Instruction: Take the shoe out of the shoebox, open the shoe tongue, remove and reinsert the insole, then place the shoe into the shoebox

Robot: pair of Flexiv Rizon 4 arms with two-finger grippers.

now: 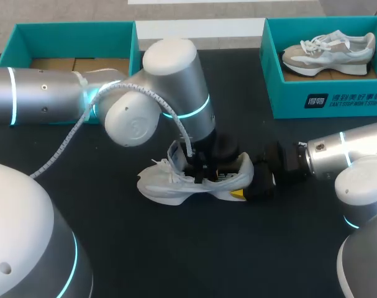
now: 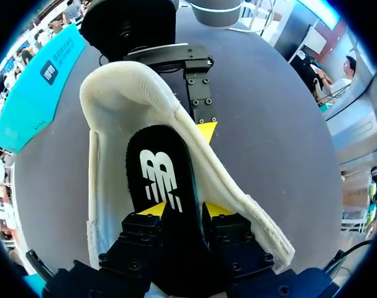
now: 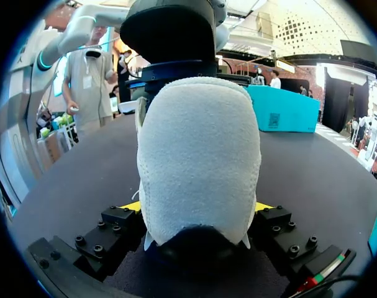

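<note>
The white fabric sports shoe (image 1: 194, 180) sits mid-way across the black bench (image 1: 176, 254), well apart from the teal cardboard shoebox (image 1: 76, 37) at far left. The right claw (image 3: 197, 208) clamps its heel, seemingly to steady it, while the left claw (image 2: 187, 210), reaching inside, pinches the black foam insole (image 2: 160, 174).

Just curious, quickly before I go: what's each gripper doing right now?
Left gripper: closed on the black insole.
Right gripper: closed on the heel of the shoe.
</note>
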